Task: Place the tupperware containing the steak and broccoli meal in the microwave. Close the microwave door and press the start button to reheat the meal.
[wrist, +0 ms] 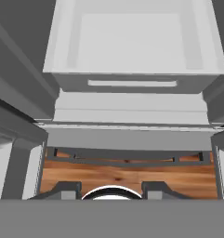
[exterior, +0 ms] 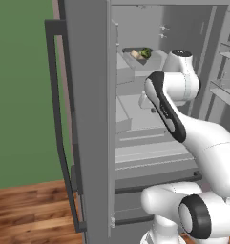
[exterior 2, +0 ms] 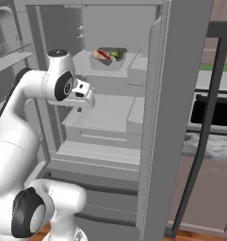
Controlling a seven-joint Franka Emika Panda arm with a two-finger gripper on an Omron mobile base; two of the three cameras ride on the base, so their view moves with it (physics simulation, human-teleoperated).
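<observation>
Right base view: I see the tupperware (exterior 2: 109, 58) on an upper shelf (exterior 2: 86, 66) inside the open fridge (exterior 2: 157, 141), with the steak and broccoli meal (exterior 2: 116, 54) visible in it. The tool (exterior 2: 83, 96) sits below the shelf and to the container's left, well apart from it. Its fingertips (wrist: 62, 189) point down toward the lower drawer (wrist: 132, 42) and floor, and I judge the jaws wide and empty. The coming move calls for raising the tool and turning it toward the container. The container's long axis runs across the shelf.
</observation>
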